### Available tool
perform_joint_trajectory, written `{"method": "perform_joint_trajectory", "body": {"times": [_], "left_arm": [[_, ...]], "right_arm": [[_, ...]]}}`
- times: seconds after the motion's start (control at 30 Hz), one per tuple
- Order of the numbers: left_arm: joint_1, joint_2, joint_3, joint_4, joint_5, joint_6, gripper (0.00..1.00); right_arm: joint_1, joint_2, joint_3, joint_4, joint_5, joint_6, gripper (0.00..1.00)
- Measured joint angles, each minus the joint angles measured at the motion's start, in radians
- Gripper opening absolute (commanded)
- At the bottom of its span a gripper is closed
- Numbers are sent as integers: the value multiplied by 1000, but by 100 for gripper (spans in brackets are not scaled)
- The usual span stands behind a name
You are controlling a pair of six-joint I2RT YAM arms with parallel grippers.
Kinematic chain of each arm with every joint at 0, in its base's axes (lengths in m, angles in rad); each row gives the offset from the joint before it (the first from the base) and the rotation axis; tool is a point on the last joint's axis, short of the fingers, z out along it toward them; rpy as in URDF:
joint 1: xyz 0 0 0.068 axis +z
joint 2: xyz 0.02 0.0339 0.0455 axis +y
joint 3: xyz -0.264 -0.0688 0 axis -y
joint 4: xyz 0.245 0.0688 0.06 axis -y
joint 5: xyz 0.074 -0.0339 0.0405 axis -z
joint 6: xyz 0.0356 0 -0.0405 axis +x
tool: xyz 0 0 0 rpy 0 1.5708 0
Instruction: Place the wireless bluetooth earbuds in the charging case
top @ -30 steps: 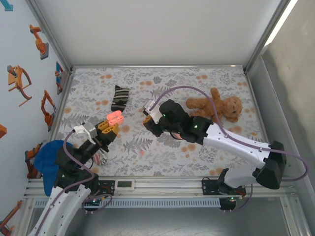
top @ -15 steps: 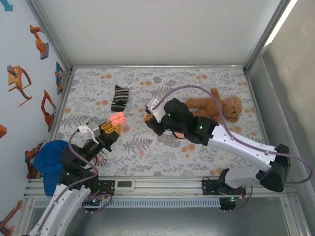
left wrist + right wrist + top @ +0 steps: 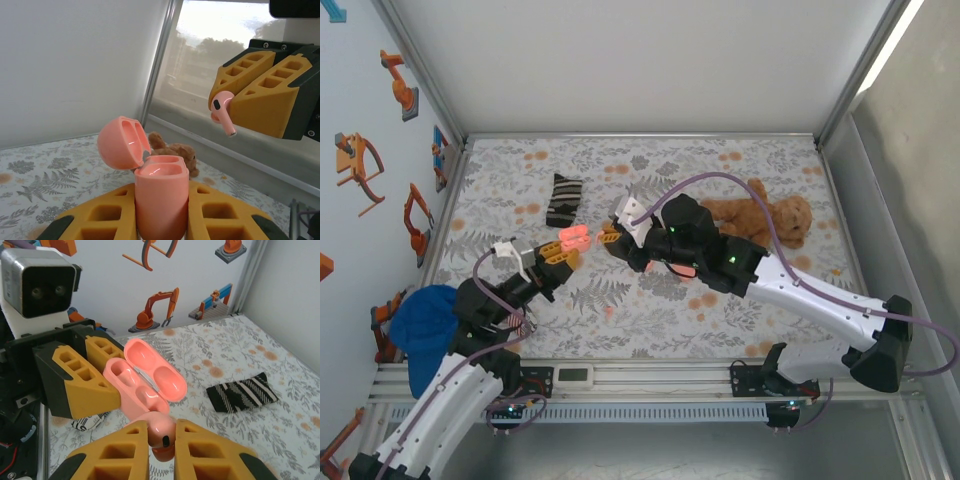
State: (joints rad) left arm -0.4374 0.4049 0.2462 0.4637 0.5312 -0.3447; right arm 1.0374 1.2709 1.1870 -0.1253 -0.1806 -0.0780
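Note:
My left gripper is shut on a salmon-pink charging case, held upright above the floral cloth with its lid hinged open; both wells look empty. The case also faces the right wrist camera, lid tipped back. My right gripper is shut on one pink earbud, pinched between its yellow fingertips. The earbud hangs stem-down from the right fingers, up and to the right of the case, not touching it. In the top view the two grippers nearly meet, the case between them.
A brown teddy bear lies at the right of the cloth. A black striped sock lies at the back left. Another striped sock lies under the left gripper. A blue cloth hangs at the left edge.
The left gripper has carried the open case to the right, toward the right gripper. The right gripper has shifted slightly left with the earbud; the gap between them has closed.

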Motion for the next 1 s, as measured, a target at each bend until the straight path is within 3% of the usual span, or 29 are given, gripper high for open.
{"method": "perform_joint_trajectory", "body": {"times": [0.53,1.0], "left_arm": [[-21,53,0,77,68,-4,0],[-28,53,0,82,69,-3,0]], "right_arm": [[40,74,101,29,-8,-96,14],[74,122,128,-17,61,-145,14]]}}
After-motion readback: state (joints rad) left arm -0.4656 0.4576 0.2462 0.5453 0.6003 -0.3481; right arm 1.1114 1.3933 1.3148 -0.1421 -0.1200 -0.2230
